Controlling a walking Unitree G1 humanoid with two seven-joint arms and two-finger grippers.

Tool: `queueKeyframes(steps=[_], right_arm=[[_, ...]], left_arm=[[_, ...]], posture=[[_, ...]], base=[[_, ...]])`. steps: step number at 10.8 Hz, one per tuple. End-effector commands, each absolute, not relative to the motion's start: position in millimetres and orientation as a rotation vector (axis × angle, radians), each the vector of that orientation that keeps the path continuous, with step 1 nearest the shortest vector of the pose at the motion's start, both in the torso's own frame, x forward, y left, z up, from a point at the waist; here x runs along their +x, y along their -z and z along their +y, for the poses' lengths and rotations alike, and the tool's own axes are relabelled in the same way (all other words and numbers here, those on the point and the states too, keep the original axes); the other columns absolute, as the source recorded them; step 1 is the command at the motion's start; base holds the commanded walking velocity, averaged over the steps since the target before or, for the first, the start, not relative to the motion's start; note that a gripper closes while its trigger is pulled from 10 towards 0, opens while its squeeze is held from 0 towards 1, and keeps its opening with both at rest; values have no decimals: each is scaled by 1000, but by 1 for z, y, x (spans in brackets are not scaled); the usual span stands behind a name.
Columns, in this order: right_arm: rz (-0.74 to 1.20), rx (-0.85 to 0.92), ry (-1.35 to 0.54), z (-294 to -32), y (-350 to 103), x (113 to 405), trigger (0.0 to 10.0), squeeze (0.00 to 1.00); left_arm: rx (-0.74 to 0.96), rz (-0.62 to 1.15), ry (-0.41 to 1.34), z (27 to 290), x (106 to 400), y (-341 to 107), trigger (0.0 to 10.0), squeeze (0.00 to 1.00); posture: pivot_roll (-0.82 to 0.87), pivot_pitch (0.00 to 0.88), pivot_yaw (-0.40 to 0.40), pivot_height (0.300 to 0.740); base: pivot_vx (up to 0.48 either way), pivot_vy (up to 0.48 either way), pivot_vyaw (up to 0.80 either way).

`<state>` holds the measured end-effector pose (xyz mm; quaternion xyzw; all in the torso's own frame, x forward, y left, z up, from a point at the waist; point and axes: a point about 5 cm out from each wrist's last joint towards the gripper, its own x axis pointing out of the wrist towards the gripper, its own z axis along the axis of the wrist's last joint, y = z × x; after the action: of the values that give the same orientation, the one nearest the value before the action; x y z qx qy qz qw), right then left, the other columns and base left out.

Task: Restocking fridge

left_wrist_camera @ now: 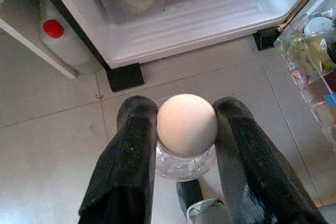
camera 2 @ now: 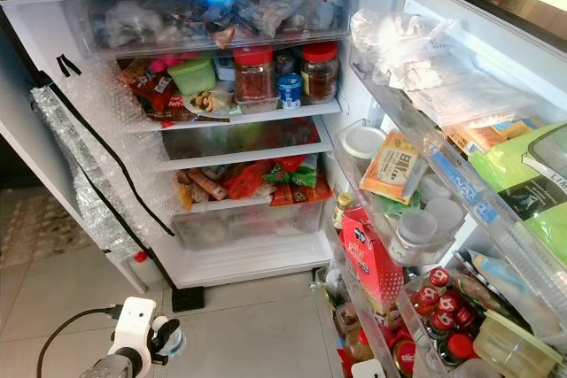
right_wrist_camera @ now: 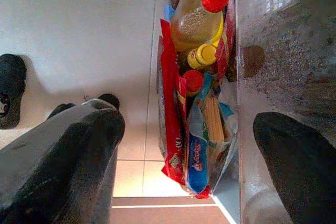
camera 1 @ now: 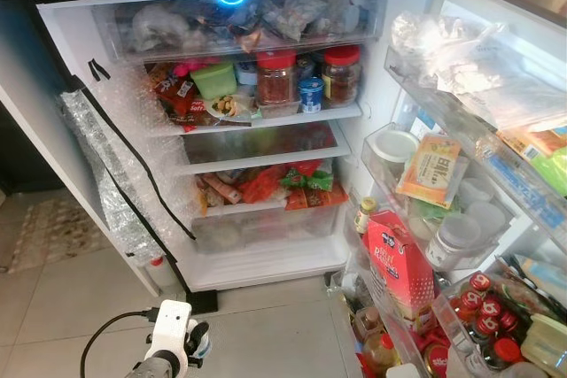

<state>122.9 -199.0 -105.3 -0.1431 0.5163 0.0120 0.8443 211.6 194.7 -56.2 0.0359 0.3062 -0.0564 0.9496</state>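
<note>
Left tool (left_wrist_camera: 185, 145) is clamped on a small clear jar (left_wrist_camera: 185, 158) with a cream round lid (left_wrist_camera: 186, 124), low over the floor in front of the fridge (camera 1: 266, 254). Jar's long axis is upright, lid on top. Lift first, keep grip firm, aim for a free shelf gap. Right tool (right_wrist_camera: 194, 166) gapes wide, empty, beside the door bin's packets (right_wrist_camera: 194, 145).

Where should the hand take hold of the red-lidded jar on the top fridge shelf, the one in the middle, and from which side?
Grip the red-lidded jar around its glass body just under the lid, coming straight in from the open front. It stands upright at the shelf edge, with the green container and blue can close beside it, so a side approach looks crowded.
</note>
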Motion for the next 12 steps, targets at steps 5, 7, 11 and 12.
queueKeyframes(steps=[5, 7, 11, 12], right_arm=[[1054, -301, -35, -197, 103, 131, 10000, 0], [1047, -294, -41, -194, 102, 133, 10000, 0], [1048, -307, -53, -192, 102, 134, 10000, 0], [1046, -306, -54, -191, 102, 135, 10000, 0]], left_arm=[[66, 612, 116, 194, 212, 56, 10000, 0], [80, 603, 128, 195, 219, 52, 10000, 0], [89, 608, 134, 196, 220, 51, 10000, 0], [88, 610, 131, 196, 220, 52, 10000, 0]], posture=[[-6, 0, 16, 740], [-9, 0, 21, 740], [-5, 0, 21, 740], [-4, 0, 18, 740]], base=[[0, 0, 0], [0, 0, 0], [189, 0, 0], [259, 0, 0]])
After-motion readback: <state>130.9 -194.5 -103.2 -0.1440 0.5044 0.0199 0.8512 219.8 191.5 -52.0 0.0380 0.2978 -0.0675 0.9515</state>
